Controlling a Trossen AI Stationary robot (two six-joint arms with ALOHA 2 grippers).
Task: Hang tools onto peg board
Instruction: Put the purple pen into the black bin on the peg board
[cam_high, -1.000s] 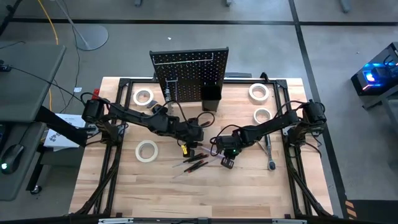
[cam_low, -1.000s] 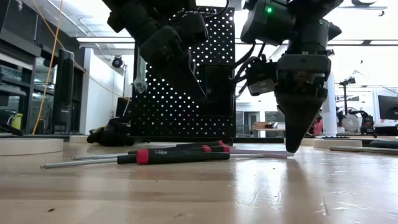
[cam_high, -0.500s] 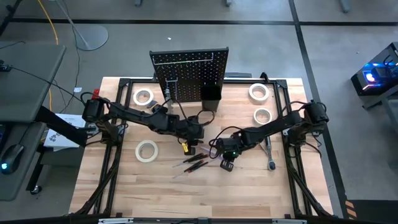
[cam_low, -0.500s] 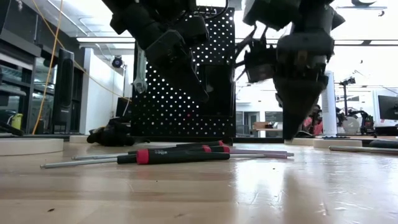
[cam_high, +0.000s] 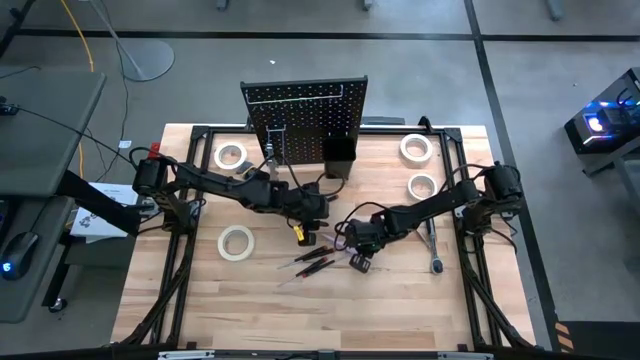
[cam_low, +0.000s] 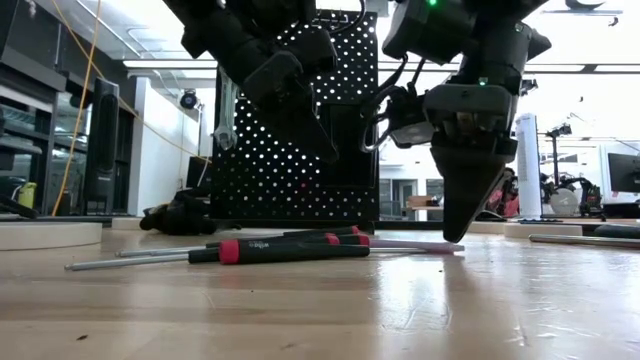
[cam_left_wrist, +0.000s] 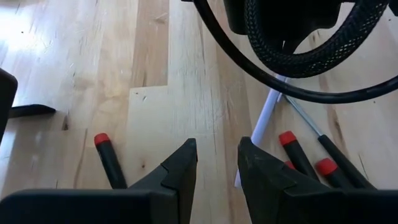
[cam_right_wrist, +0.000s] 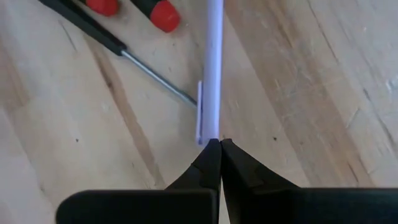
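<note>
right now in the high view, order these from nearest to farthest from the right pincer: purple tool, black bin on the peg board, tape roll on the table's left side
1. Purple tool, just left of the shut right pincer.
2. Black bin, toward the table's back, on the peg board.
3. Tape roll, far to the left, past the left pincer.

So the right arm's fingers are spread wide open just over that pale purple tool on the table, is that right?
Not quite. The right gripper is indeed just at the end of the pale purple tool on the table, but its fingers are pressed shut, tips together, holding nothing. The right wrist view shows it plainly.
</note>
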